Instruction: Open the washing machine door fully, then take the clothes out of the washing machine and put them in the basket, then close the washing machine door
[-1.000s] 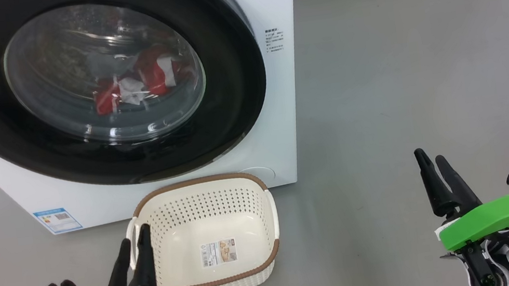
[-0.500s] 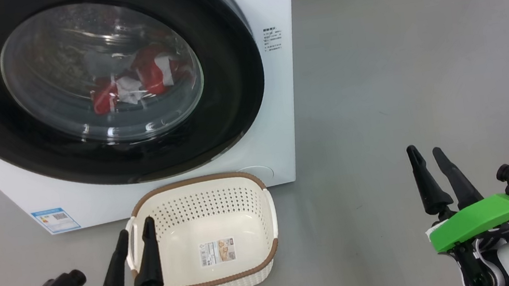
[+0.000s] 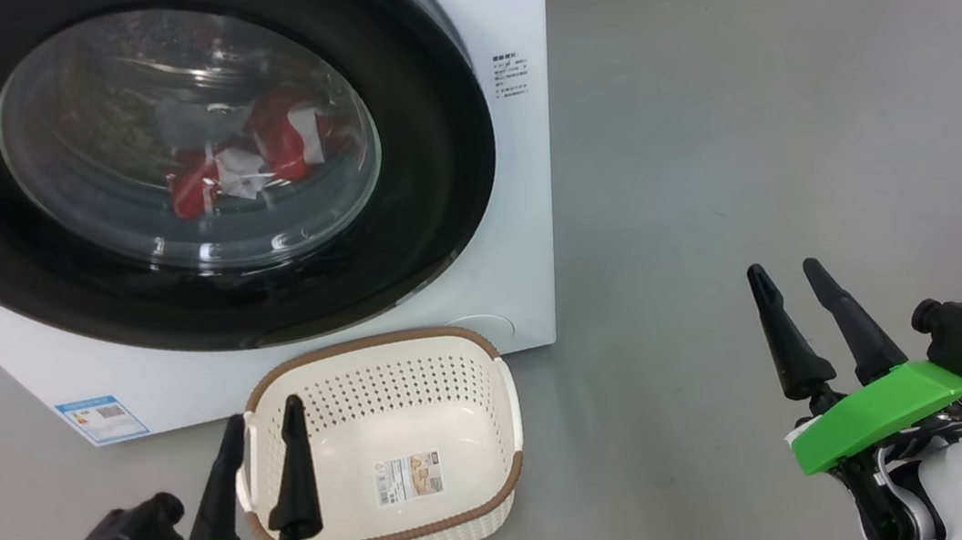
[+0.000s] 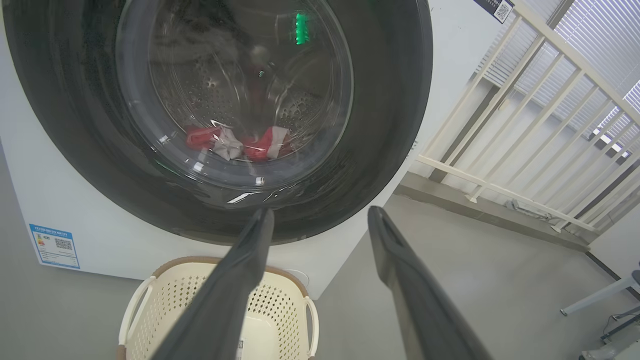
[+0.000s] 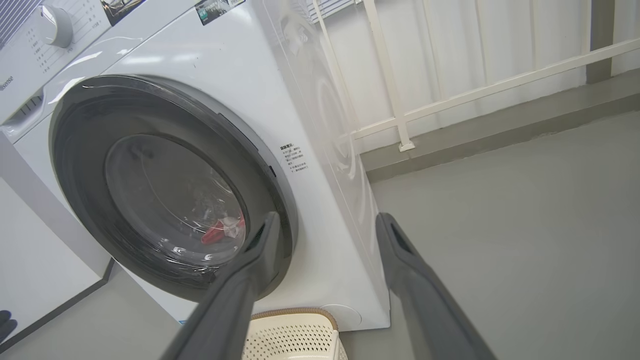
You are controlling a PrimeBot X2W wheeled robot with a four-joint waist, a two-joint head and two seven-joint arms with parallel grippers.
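The white washing machine (image 3: 523, 164) stands at the upper left with its round black-rimmed door (image 3: 433, 175) shut. Red and white clothes (image 3: 248, 165) lie in the drum behind the glass; they also show as clothes (image 4: 235, 142) in the left wrist view. The cream basket (image 3: 512, 413) sits on the floor just below the door, with nothing but a sticker inside. My left gripper (image 3: 262, 418) hovers open over the basket's left rim, holding nothing. My right gripper (image 3: 782, 271) is open above bare floor, well right of the machine.
Grey floor (image 3: 749, 136) spreads to the right of the machine. A white railing (image 5: 450, 100) and a low kerb run behind it. A blue label (image 3: 100, 419) marks the machine's lower left front. A chair leg (image 4: 600, 300) shows at the far right.
Both grippers have stayed open and risen a little; the right one has drifted left. The head camera shifted slightly, so the machine sits a bit further left.
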